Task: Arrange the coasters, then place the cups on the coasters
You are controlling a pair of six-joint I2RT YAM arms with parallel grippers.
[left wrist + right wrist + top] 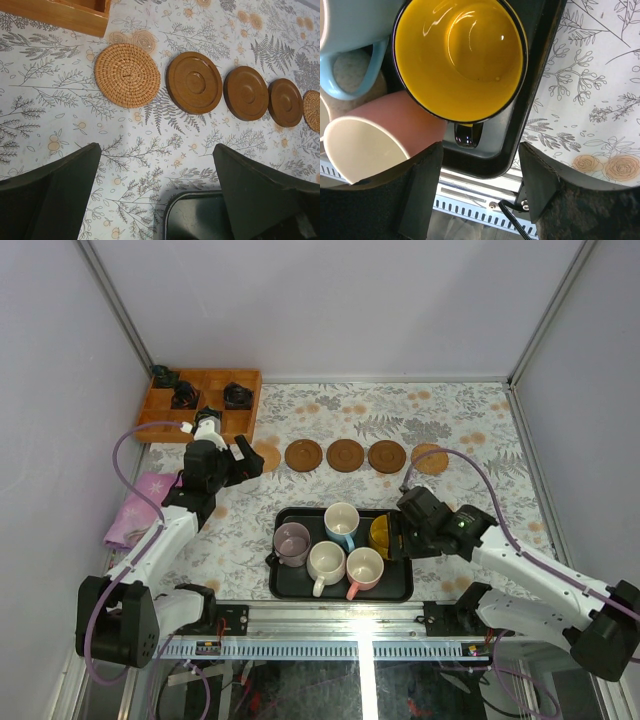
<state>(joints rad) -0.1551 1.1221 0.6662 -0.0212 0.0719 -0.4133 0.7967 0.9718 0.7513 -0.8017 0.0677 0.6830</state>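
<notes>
1. While the right gripper (pixel 480 150) hangs at the tray's (pixel 540 75) right end, its fingers stand fairly wide and hold nothing. The yellow cup (pixel 460 60) sits in that end of the tray, its handle (pixel 468 135) pointing into the gap. A pinch on the handle alone could let the cup swing or slip once lifted.
2. The pink cup (pixel 395 125) lies against or just beside the yellow one, close to one finger. If the jaws shut off-centre, that finger may shove it into the blue cup (pixel 350 30) and the others crowded in the tray.
3. The handle is right by the tray's rim. A low or sideways pull could catch the cup on that rim and drag the tray.
4. All five coasters (pixel 345 455) lie in a row beyond the tray's far side, bare and well apart from the cups. A cup set down off-centre may rest half on an edge and tilt.
5. The left gripper (pixel 157 150), wide and empty, hovers over the cloth (pixel 50 110) just beyond the tray's far left corner, near the left rattan coaster (pixel 127 75). A drop there could knock the row crooked, and both arms reaching into the tray together could collide.
</notes>
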